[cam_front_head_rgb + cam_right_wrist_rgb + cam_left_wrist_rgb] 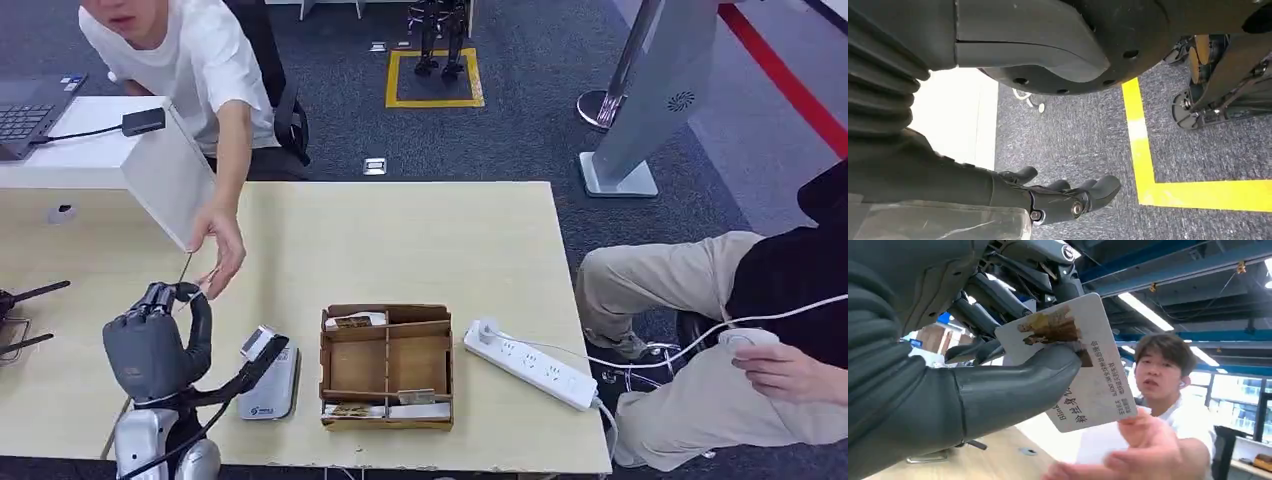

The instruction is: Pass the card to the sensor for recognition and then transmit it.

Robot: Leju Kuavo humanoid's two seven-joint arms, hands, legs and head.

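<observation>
In the left wrist view a white card (1068, 365) with a brown picture and black print sits pinched between the thick thumb and dark fingers of my left hand (973, 390). From the head view my left hand (150, 340) is raised over the table's front left, with the card (184, 272) edge-on above it. A person's hand (222, 250) reaches in and touches the card; that hand (1143, 450) is at the card's outer edge. The grey sensor (268, 380) lies on the table just right of my left hand. My right hand (1073, 197) hangs over carpet, fingers loosely apart, holding nothing.
A cardboard box (387, 365) with cards in its compartments stands right of the sensor, then a white power strip (530, 362). A white board (165, 175) leans at the back left. A second person (740, 330) sits at the right of the wooden table (400, 240).
</observation>
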